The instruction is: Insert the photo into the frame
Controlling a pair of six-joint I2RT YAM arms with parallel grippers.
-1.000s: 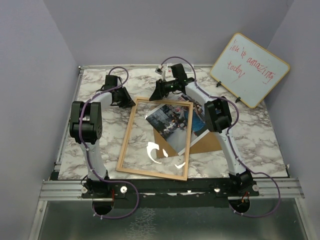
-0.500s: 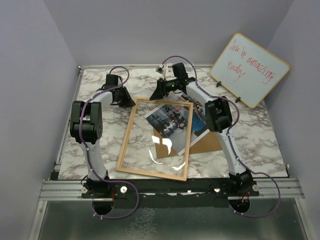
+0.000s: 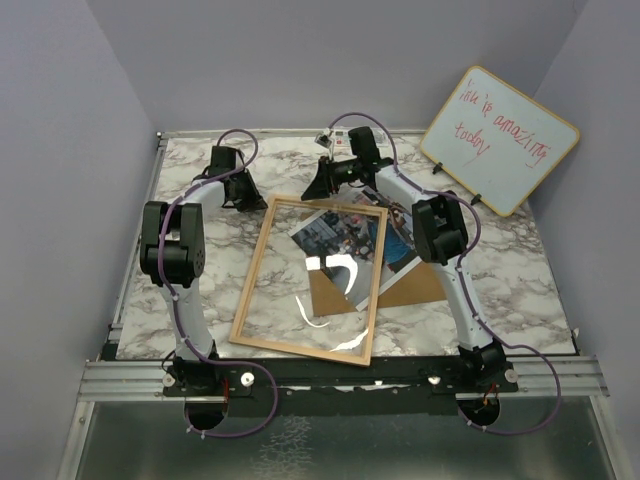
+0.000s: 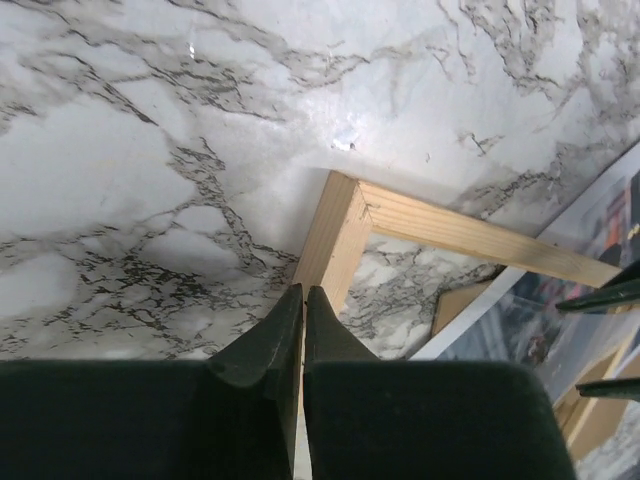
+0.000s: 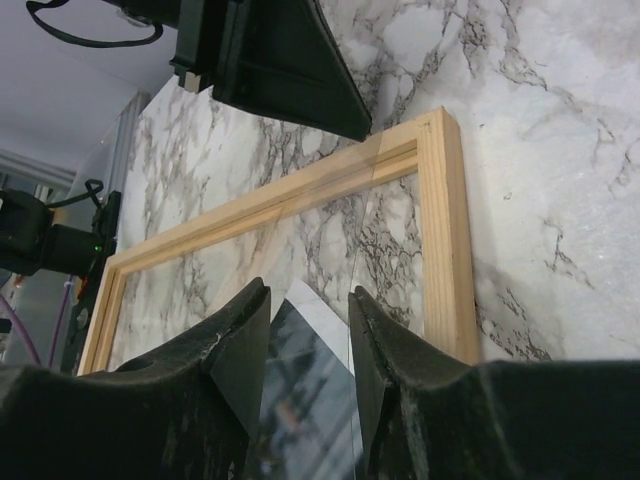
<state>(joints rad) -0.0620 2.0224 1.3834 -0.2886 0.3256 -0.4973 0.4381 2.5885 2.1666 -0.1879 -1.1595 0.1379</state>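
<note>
The frame, thin light wood with a clear pane, lies lengthwise at mid table. The photo lies slanted under its far right part, one corner sticking out past the right rail. My left gripper is at the frame's far left corner. In the left wrist view its jaws are pressed together, tips at the left rail, with nothing visible between them. My right gripper hovers over the far rail. Its jaws stand apart with the photo's white-bordered corner seen between them.
A plain brown backing board lies under the photo and pokes out right of the frame. A wood-edged whiteboard with red writing leans at the back right. Purple walls close in the marble table.
Both grippers have narrowed their jaws slightly. The bright reflection on the pane has shifted and the frame's near edge has moved a little to the left. The left gripper has drawn back slightly.
</note>
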